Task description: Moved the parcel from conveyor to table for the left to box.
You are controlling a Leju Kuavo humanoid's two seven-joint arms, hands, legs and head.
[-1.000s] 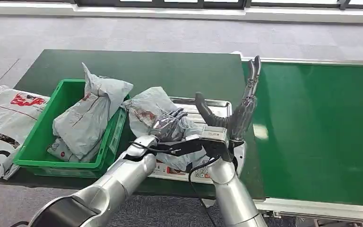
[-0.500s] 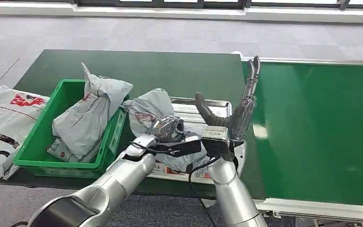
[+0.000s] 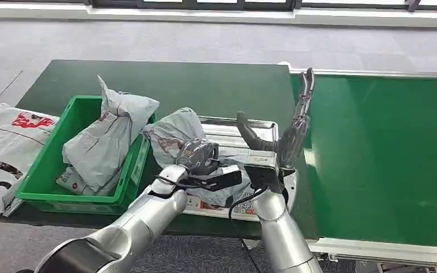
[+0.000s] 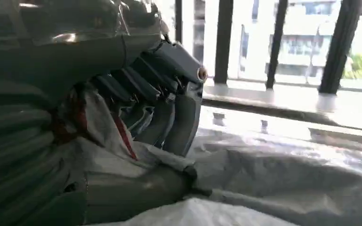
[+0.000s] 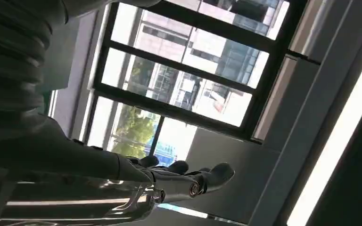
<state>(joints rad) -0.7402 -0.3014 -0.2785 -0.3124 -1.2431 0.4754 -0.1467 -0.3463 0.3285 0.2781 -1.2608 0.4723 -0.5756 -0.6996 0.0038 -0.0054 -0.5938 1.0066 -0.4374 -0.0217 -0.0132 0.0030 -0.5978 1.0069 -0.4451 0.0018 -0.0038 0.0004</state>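
Beside the smooth green conveyor (image 3: 375, 159), the dark table (image 3: 165, 85) carries one green plastic crate (image 3: 51, 165) stuffed with two crumpled grey mailers, and one steel scale tray (image 3: 250, 128) next to the crate. On that tray lies the wrinkled grey parcel (image 3: 170, 133), gripped by the left hand (image 3: 196, 154); its wrist camera shows fingers (image 4: 169, 113) curled into the plastic. The right hand (image 3: 279, 139) is raised with fingers spread, holding nothing.

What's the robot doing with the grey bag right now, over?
Left hand gripping grey parcel on the silver tray. Right hand open, raised, holding nothing. Green bin beside it already holds parcels, piled high.
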